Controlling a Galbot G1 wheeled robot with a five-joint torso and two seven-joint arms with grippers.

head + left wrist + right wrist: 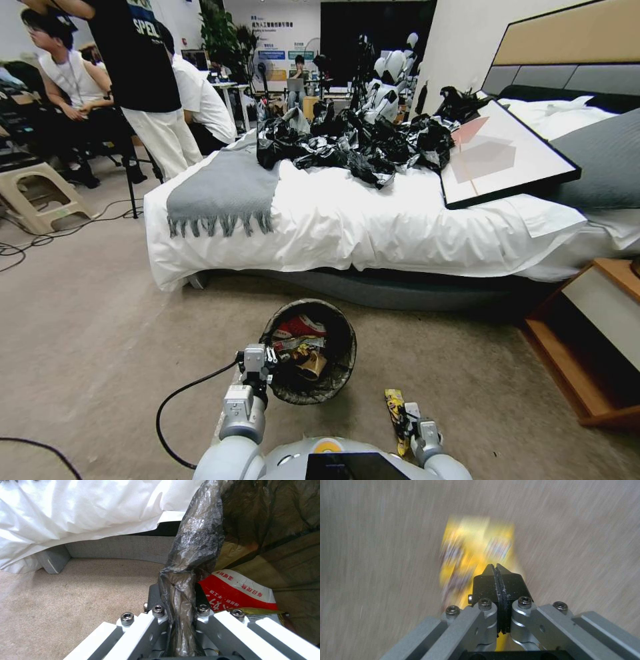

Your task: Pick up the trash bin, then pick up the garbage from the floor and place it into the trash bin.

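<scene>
The trash bin point(345, 363), round with a black bag liner over its rim, stands on the carpet just before me. My left gripper point(265, 359) is shut on the bin's near-left rim; the left wrist view shows the liner-covered rim point(196, 542) pinched in the gripper point(176, 606). Inside lie garbage pieces: a red-and-white wrapper point(300, 327) point(233, 592), yellow packets and a brown scrap. To the bin's right, low over the floor, my right gripper point(409, 413) point(496, 567) is shut and empty just above a yellow snack packet point(395, 408) point(476, 542), which lies on the carpet.
A bed point(373, 227) with white sheets runs across just beyond the bin, carrying a grey throw, glossy black plastic sheets point(353, 140) and a framed picture point(500, 153). A wooden nightstand point(593, 333) is at right. A cable point(180, 400) lies on the carpet at left.
</scene>
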